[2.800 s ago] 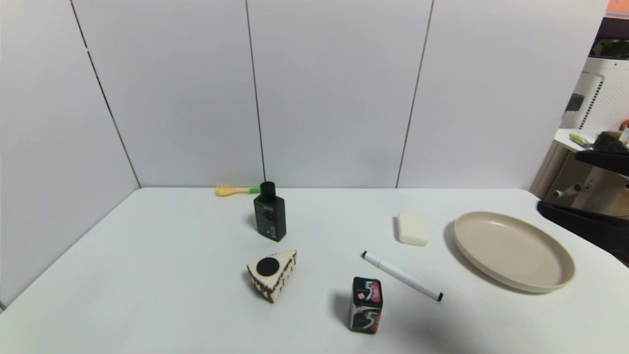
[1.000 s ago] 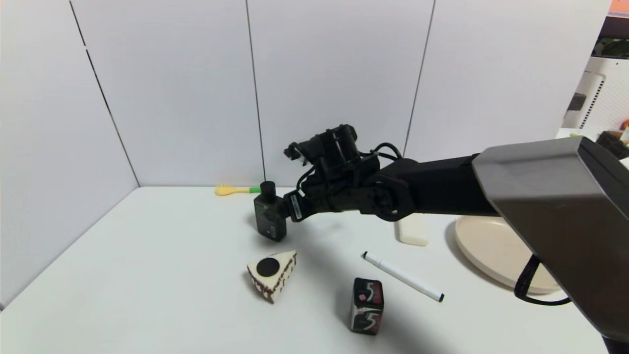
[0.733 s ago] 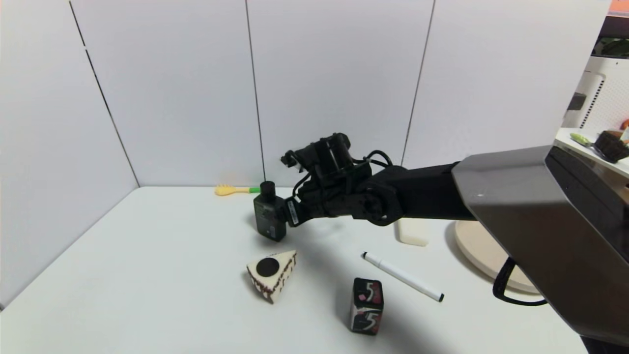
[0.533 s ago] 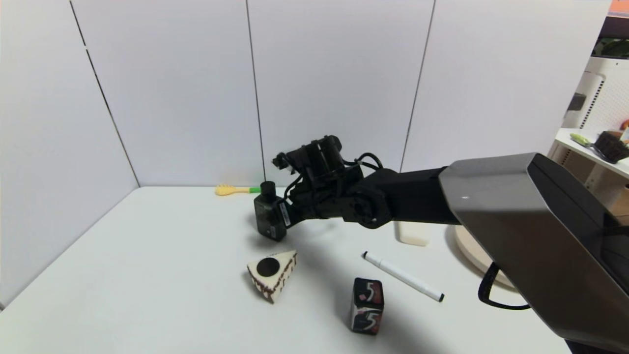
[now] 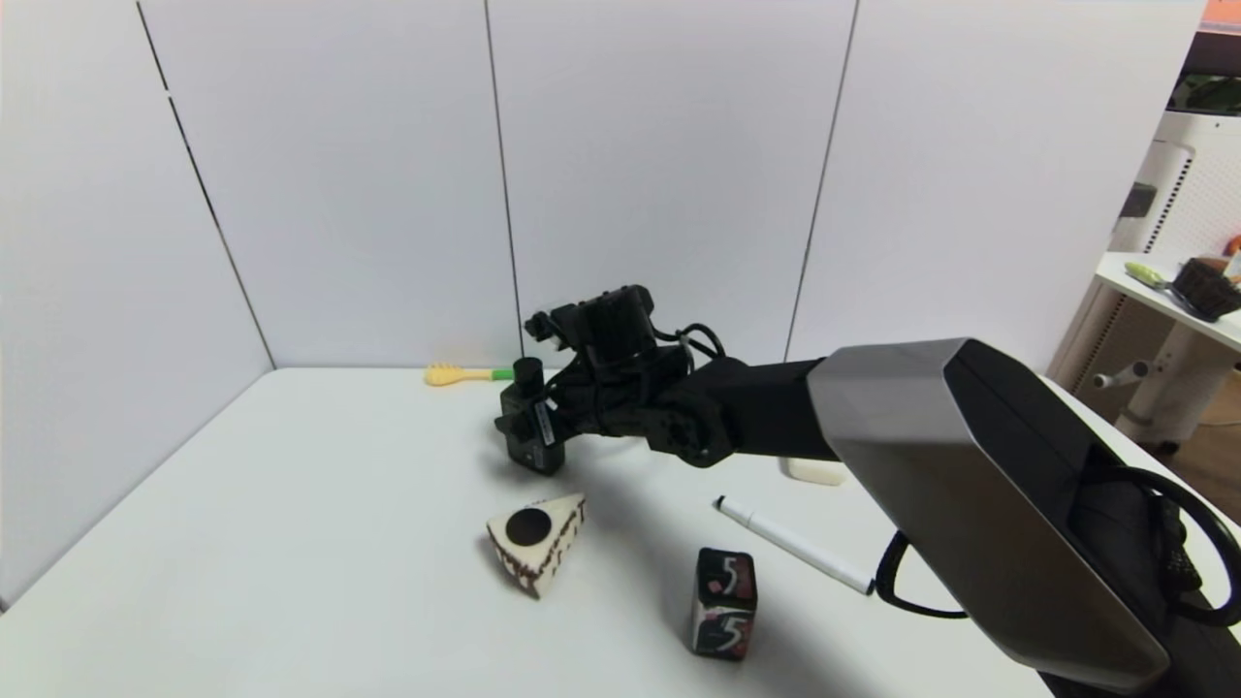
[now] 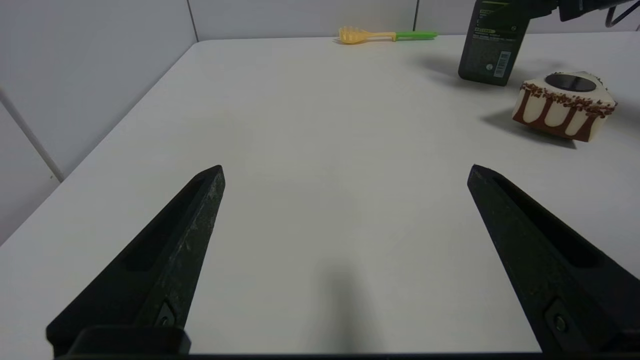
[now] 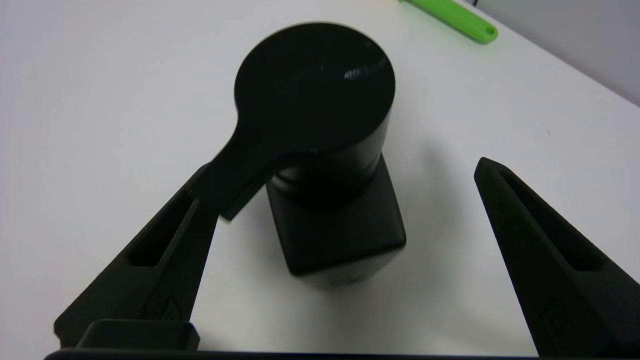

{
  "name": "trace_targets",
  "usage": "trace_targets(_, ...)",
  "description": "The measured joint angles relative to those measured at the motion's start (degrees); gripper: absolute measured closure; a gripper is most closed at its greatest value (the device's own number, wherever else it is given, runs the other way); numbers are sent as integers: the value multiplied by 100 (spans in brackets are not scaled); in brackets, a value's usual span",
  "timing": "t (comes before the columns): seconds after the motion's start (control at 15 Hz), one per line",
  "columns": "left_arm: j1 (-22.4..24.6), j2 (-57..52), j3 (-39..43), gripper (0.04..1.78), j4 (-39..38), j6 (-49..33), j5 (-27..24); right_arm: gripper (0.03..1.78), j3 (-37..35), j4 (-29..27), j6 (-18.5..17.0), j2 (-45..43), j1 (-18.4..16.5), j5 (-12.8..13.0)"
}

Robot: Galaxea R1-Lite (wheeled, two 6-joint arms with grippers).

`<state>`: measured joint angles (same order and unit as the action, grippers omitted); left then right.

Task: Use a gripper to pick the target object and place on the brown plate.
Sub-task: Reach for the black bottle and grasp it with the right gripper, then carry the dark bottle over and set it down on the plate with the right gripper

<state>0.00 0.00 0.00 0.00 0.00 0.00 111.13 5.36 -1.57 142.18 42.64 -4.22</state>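
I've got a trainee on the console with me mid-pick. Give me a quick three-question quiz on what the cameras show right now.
1. True or false: the right gripper has its fingers shut on the black bottle.
2. Multiple choice: which item stands nearest the camera in the head view? A) cake slice B) black box marked "5" C) yellow brush
3. Fill in: the left gripper hovers open over bare ____, far from the bottle.

Key: 1 false, the fingers are open either side of the upright bottle; 2 B; 3 table.
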Motion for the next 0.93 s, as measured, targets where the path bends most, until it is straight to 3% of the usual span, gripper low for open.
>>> trace_targets(0.27, 0, 0, 0, 7, 0, 0, 0, 11, 15, 98, -5, 208, 11, 111)
trace_targets(0.4, 0, 0, 0, 7, 0, 0, -2, 48, 15, 135, -5, 267, 2, 185)
trace_targets(0.67, 0, 0, 0, 7, 0, -2, 0, 97, 15, 141, -5, 324, -17, 246)
trace_targets(0.73, 0, 0, 0, 7, 0, 0, -2, 117, 15, 141, -5, 328, -15, 254)
trace_targets(0.93, 0, 0, 0, 7, 2, 0, 0, 119, 12, 135, -18, 305, -11, 257)
